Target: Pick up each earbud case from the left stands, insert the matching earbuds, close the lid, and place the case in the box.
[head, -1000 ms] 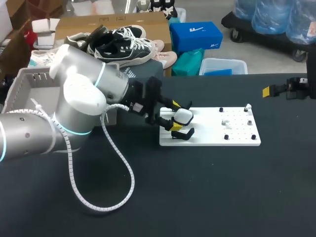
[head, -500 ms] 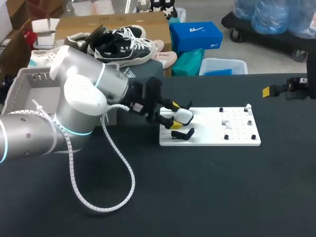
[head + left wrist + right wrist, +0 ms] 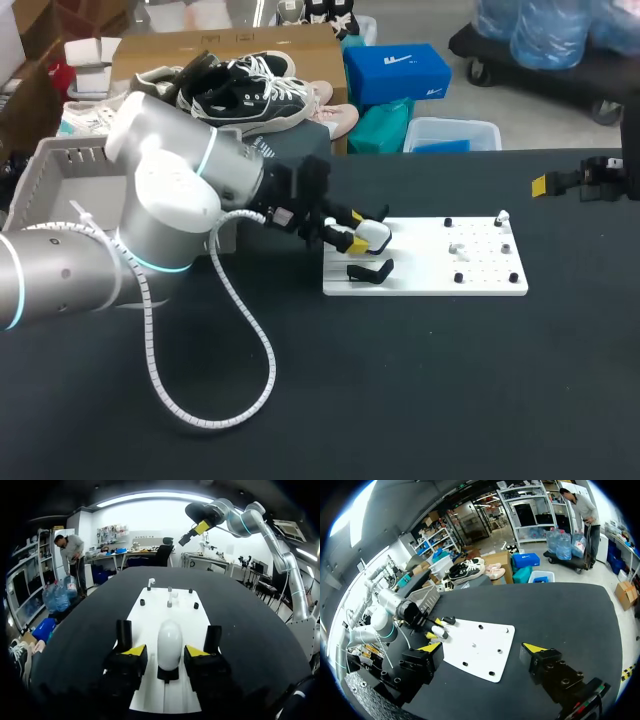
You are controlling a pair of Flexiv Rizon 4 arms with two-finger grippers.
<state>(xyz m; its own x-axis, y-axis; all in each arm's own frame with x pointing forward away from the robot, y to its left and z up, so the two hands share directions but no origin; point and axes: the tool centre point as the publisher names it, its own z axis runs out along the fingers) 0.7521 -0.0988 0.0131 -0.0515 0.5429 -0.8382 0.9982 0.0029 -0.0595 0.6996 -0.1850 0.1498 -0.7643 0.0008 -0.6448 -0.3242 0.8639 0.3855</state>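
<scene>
The black tabletop [image 3: 400, 380] carries a white peg board [image 3: 440, 272] near its far edge. At the board's left end the white earbud case [image 3: 373, 235] stands upright on its stand, between my left tool's [image 3: 166, 655] spread fingers, narrow gaps either side. My right tool [image 3: 592, 182] hangs spread wide, holding nothing, at the tabletop's far right edge.

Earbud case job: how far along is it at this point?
Done: nothing visibly; the white case sits closed on its stand on the white board. In hand: the left gripper has open fingers flanking that case, no grasp yet. Left: lifting, filling, closing and boxing it. The right gripper hangs open and empty.
</scene>
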